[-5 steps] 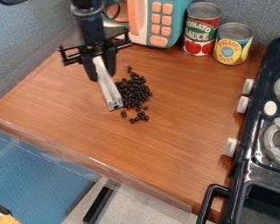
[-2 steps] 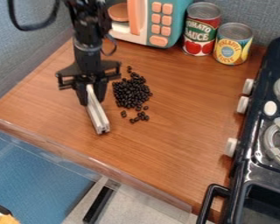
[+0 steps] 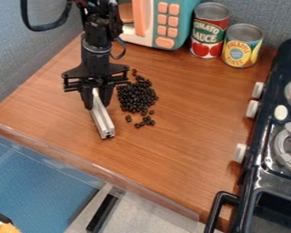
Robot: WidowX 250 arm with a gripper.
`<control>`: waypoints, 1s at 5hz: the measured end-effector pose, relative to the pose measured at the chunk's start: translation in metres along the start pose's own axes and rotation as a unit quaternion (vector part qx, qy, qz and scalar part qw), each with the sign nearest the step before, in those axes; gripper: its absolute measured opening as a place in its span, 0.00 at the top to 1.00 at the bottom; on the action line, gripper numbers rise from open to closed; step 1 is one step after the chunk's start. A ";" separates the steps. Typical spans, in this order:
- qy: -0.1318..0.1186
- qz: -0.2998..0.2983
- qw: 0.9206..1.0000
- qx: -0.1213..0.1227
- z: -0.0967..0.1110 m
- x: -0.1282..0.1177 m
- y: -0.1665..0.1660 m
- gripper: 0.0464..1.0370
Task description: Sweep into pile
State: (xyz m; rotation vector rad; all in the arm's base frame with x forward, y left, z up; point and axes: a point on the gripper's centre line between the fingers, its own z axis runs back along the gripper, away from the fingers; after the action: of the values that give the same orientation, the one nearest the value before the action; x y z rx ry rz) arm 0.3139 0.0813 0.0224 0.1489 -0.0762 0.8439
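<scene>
Black beans (image 3: 136, 97) lie mostly heaped, I judge, with a few near strays (image 3: 148, 121) left for the bar (image 3: 102, 118) my fingers (image 3: 86, 98) grip.

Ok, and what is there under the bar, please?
Bare counter shows along both sides of the bar, which the gripper holds. The part directly beneath is covered, so whether anything lies there cannot be seen.

From here I see the black beans (image 3: 136, 96) heaped loosely on the wood-grain counter, a few strays just below the main pile; the silvery metal bar (image 3: 102, 116) slants beside them, apart.
</scene>
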 end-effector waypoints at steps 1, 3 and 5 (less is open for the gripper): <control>0.006 0.002 1.000 -0.001 -0.001 -0.001 -0.004 0.71; 0.020 0.008 1.000 -0.019 0.003 -0.003 -0.025 0.71; 0.032 0.005 0.999 -0.034 0.007 -0.014 -0.045 0.71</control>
State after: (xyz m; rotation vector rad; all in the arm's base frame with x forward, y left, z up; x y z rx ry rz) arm 0.3380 0.0403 0.0233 0.0575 -0.0457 0.8546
